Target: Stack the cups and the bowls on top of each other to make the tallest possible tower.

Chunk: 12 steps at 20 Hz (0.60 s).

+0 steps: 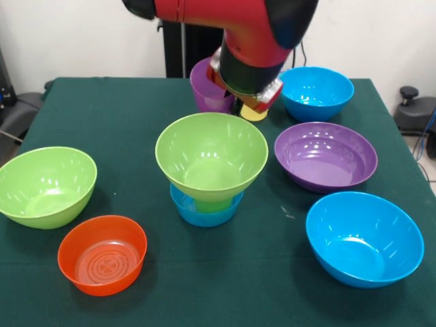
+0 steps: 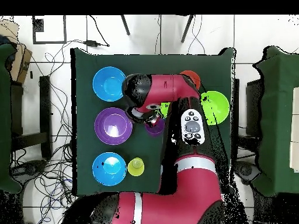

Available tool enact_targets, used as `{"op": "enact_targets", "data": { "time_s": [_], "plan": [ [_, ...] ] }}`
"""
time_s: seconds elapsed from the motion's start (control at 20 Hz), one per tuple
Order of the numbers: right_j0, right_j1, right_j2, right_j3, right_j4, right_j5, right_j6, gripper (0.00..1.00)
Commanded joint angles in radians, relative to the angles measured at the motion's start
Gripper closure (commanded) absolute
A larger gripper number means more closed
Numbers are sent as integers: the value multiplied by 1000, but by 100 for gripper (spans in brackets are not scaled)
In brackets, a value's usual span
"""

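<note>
Purple cup (image 1: pixel 208 87) beneath the pincer (image 1: pixel 253 107), beside tower (image 1: pixel 210 168); no legible writing.

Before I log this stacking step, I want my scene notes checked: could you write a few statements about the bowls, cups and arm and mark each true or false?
1. A lime green bowl sits raised on a green cup standing in the small blue bowl. True.
2. The orange bowl holds a cup. False: it is empty.
3. The purple cup stands on the table by the arm's end. True.
4. The wide purple bowl is stacked on a blue bowl. False: it sits alone on the table.
5. In the overhead view, a yellow cup stands beside a blue bowl. True.
</note>
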Motion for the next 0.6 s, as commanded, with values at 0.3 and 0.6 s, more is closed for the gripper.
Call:
{"op": "enact_targets", "data": {
  "time_s": [0.3, 0.6],
  "plan": [
    [15, -142, 13, 91, 30, 15, -10, 100],
    [7, -145, 10, 73, 27, 46, -29, 100]
  ]
}}
